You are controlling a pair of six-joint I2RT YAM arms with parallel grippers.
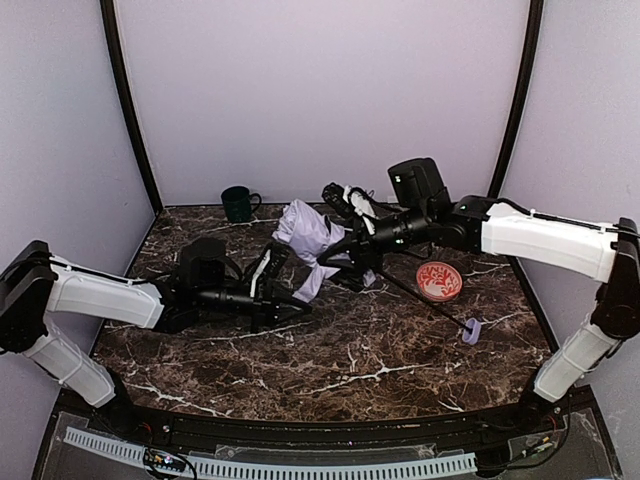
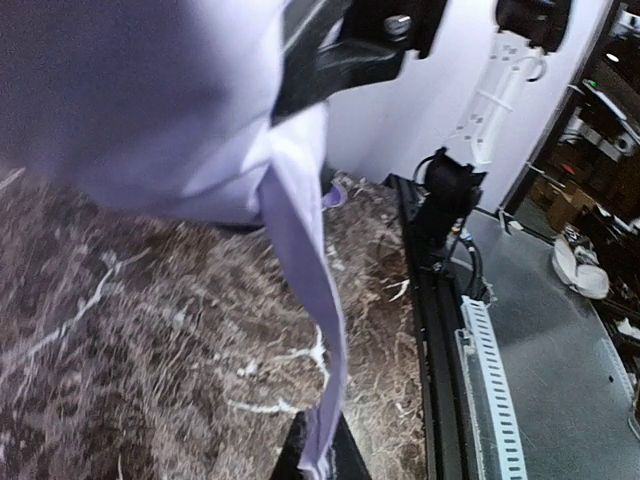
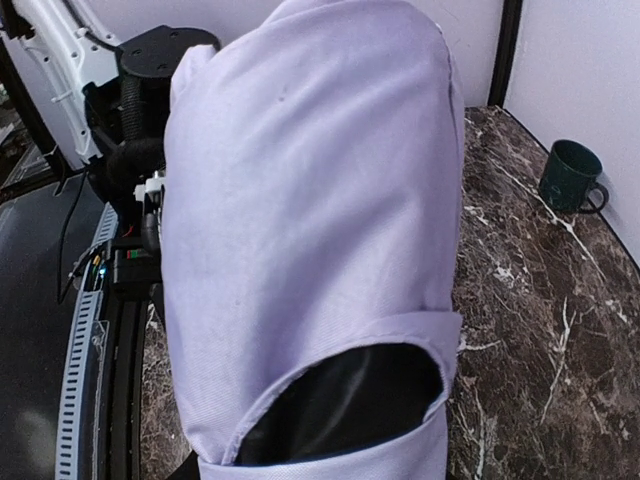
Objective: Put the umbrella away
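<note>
There is one umbrella [image 1: 305, 232] here, folded down to a loose bundle of pale lavender-white fabric that sits between the two arms, toward the back of the dark marbled worktop [image 1: 330, 350]. Its one thin black shaft [image 1: 425, 298] slants away to the right and toward the front, passing just beside the bowl, and ends in a single small lavender handle [image 1: 472, 331] that lies low at the worktop. Two arms reach in, one from each side. The left fingers [image 1: 305, 307] are closed: seen from the left wrist, a long strip of the pale fabric runs straight down into them and is pinched there. The right fingers [image 1: 343, 252] are buried where the fabric meets the black ribs. From the right wrist the bundle fills the middle of the view, with a pocket of black lining showing at its lower edge, so I cannot tell whether these fingers are clamped or slack. Besides the umbrella I count two other things on the worktop. One is a dark green mug [image 1: 238, 203], standing upright near the back left corner, well apart from the fabric. The other is a red-patterned bowl [image 1: 439, 281] on the right, beneath the right arm's forearm. A single white slotted strip [image 1: 300, 466] runs along the near edge below the arm bases.
</note>
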